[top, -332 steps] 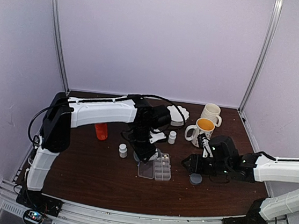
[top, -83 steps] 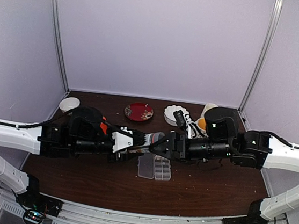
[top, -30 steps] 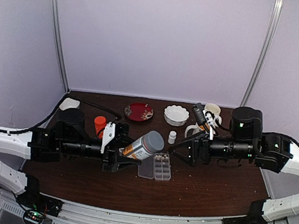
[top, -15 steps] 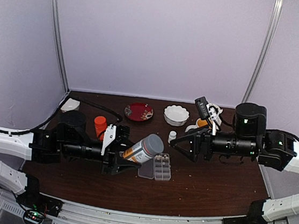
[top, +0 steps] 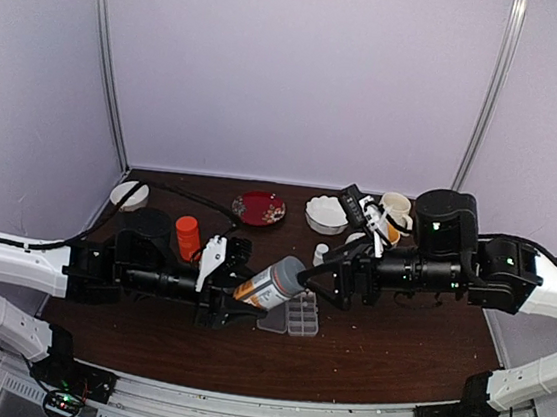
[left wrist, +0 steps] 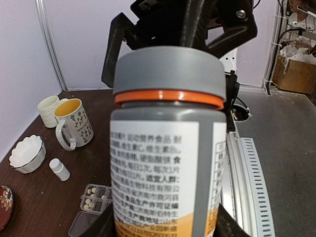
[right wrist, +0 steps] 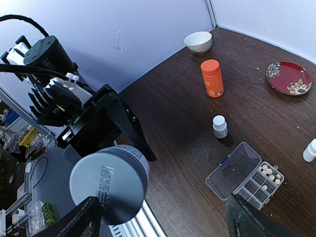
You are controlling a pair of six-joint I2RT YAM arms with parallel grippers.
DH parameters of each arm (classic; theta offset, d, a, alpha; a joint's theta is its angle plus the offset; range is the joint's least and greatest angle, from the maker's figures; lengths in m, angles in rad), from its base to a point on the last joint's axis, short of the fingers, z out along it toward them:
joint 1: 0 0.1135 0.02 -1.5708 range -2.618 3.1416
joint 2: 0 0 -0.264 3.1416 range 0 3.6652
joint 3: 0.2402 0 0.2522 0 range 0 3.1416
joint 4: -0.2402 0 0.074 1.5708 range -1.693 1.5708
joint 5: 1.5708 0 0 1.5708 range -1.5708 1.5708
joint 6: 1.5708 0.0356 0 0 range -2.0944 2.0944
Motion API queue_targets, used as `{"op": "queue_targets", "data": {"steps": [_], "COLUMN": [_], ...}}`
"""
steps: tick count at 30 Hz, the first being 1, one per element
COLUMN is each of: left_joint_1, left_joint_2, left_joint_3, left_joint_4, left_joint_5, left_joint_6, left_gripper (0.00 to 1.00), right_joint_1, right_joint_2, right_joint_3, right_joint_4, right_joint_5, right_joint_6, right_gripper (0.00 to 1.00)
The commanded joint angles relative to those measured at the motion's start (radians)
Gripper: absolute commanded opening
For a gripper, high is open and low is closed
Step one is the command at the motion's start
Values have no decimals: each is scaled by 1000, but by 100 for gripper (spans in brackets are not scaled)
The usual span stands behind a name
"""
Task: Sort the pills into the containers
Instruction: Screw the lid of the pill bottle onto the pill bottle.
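You had one real block of text: the white label (left wrist: 154, 168) on the grey-capped bottle (left wrist: 167, 148), filling the middle of the left wrist frame. It carried dense rows of small black Chinese characters, with one bolder line low down, too soft for you to read word by word. In the right wrist frame, lower left, the cap (right wrist: 108, 181) bore a short row of raised characters, also blurred. The orange bottle (right wrist: 212, 78), upper middle there, showed a small white mark too small to read. No numbers or brand names came through.
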Motion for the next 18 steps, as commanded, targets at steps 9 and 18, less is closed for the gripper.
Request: {"op": "queue_targets", "data": {"steps": [9,18], "left_joint_1": [2,1], "left_joint_2": [44,56], "left_joint_3": [60,66], "left_joint_4": [47,52], "left_joint_5": [17,63], "left_joint_6": [-23,-15], "left_gripper": [0,0], "right_joint_1": [37,-21], "right_joint_2": [-44,-50], "right_joint_3": [-8,13], "right_joint_4": [61,-28], "right_joint_5": [-88,-200], "right_joint_6": [-25,-56], "right_gripper": [91,90]}}
